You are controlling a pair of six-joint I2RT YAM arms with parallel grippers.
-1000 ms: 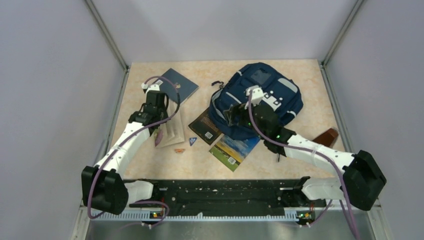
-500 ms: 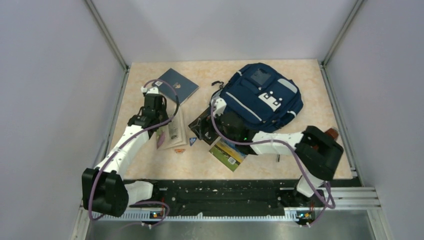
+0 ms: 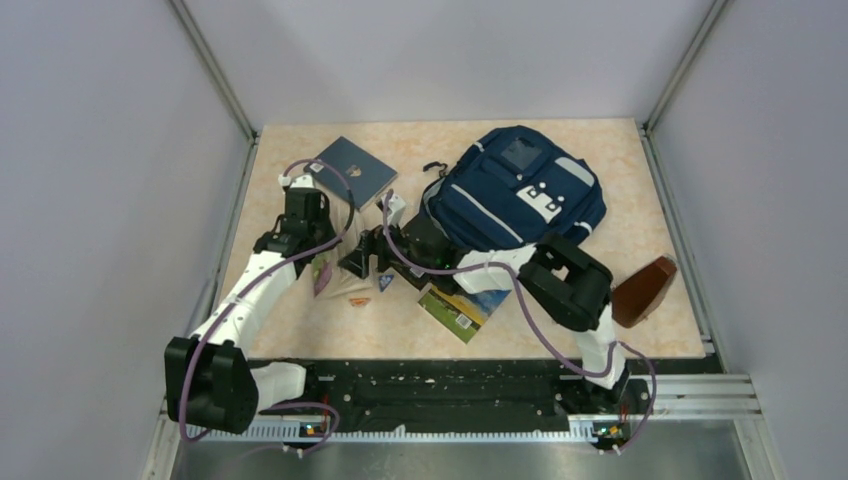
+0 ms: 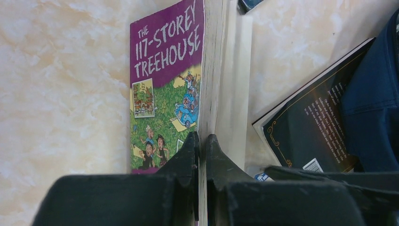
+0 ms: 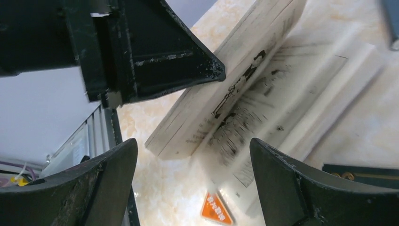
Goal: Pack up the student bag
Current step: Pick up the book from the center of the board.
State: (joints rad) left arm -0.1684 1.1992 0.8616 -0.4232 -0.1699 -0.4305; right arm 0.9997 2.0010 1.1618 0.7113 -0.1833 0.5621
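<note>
Student bag (image 3: 520, 200) on marbled beige table (image 3: 625, 160)

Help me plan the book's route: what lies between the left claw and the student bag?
Top view: the open right claw hovers there. Left wrist view: a dark book, partly under the student bag.

Pale marbled tabletop (image 3: 622, 160) enclosed by plain grey walls (image 3: 450, 60).
</note>
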